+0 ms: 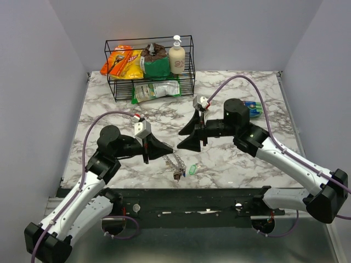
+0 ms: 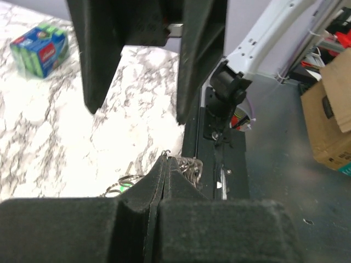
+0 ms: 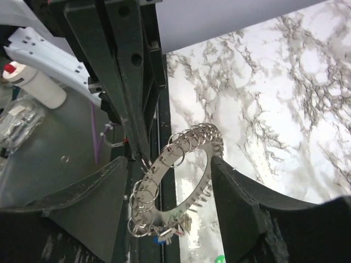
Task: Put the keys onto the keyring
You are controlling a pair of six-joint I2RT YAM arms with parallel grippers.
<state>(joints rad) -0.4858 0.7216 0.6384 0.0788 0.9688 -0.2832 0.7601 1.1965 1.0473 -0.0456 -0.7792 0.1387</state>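
The keyring [image 1: 171, 160] is a flat grey notched ring carrying several small wire rings. It is held up on edge near the table's front. My left gripper [image 1: 163, 152] is shut on its rim, and the rim pokes out between the closed fingertips in the left wrist view [image 2: 166, 159]. My right gripper [image 1: 179, 140] is open just behind it. In the right wrist view the keyring [image 3: 181, 164] shows between my open fingers [image 3: 236, 192]. Keys [image 3: 164, 233] hang at its bottom, one with a blue head. A green-headed key [image 1: 193, 170] lies on the marble beside it.
A black wire basket [image 1: 109, 66] at the back holds snack bags and a soap bottle [image 1: 176, 57]. A packet [image 1: 156, 90] lies in front of it. A blue-green pack [image 1: 253, 109] sits at the right. The black front rail [image 1: 186, 200] runs just below the keyring.
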